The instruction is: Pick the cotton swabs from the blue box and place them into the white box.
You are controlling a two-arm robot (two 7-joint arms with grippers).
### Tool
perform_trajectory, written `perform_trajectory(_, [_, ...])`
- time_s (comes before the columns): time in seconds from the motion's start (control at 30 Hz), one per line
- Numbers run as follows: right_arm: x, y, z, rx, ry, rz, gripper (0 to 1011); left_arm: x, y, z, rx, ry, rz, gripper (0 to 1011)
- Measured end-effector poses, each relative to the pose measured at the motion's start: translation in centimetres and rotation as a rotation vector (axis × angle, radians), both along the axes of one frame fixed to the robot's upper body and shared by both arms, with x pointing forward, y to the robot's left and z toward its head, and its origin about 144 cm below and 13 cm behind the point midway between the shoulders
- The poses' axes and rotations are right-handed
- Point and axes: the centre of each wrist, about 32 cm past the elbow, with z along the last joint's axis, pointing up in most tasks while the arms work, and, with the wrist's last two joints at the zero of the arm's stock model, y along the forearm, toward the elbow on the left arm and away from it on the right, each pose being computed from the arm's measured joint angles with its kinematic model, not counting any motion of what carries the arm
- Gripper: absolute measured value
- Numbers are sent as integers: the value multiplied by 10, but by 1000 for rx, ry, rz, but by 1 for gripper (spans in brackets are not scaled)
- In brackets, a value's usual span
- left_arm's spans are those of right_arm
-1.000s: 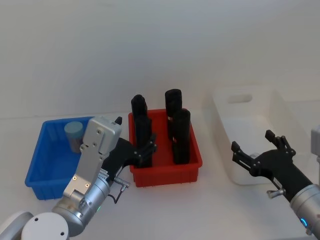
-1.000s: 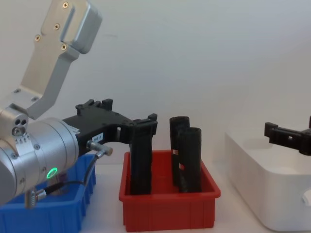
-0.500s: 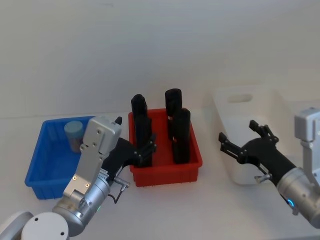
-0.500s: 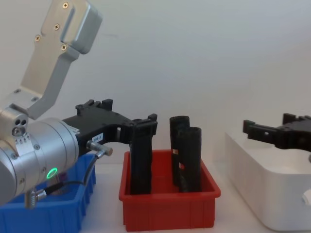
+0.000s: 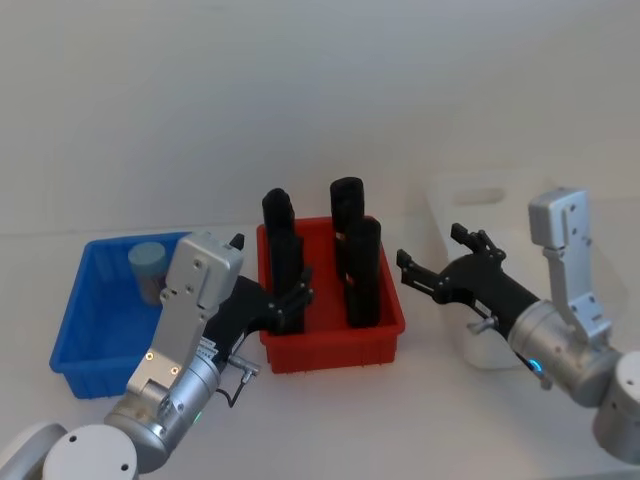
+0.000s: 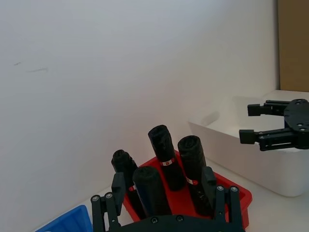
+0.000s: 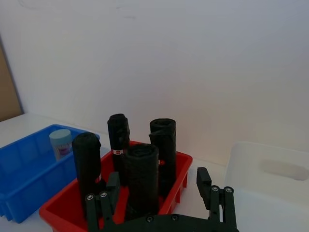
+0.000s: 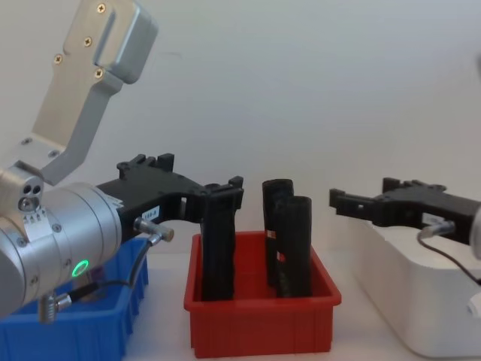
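White table [image 5: 330,420] carries three bins in a row: the white box [image 5: 500,200] on the robot's right, biggest of the three, a red bin [image 5: 330,345] in the middle, the blue box [image 5: 95,330] on the robot's left. The left arm's silver housing shows large in the chest view, low on the left side, over the near end of the blue box; the left gripper [image 5: 290,300] sits at the near left edge of the red bin, beside the black rolls, fingers spread apart and holding nothing, seen wide open in the left wrist view [image 6: 166,193]. The right gripper [image 5: 435,260] hangs between the red bin and the white box, above the white box's left rim in the chest view [image 8: 361,201], pointing toward the red bin; its two finger pairs stand apart with nothing between them, also visible far off in the left wrist view [image 6: 256,123]. Four tall black rolls [image 5: 362,270] stand upright in the red bin, two toward the back, two toward the front. One jar of the cotton swabs [image 5: 147,268], pale blue lid up, stands in the far part of the blue box near its back wall, also seen in the right wrist view [image 7: 60,142]; neither gripper touches it
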Motion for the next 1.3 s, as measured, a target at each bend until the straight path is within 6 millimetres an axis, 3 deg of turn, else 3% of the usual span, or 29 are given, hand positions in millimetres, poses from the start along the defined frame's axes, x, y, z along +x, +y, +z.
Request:
perform_trajectory(0.77, [66, 34, -13, -45, 77, 70, 1001, 0, 0, 0, 0, 0, 0, 1004])
perform_trajectory(1.3, [96, 55, -20, -62, 117, 128, 963, 0, 0, 0, 0, 0, 0, 1004])
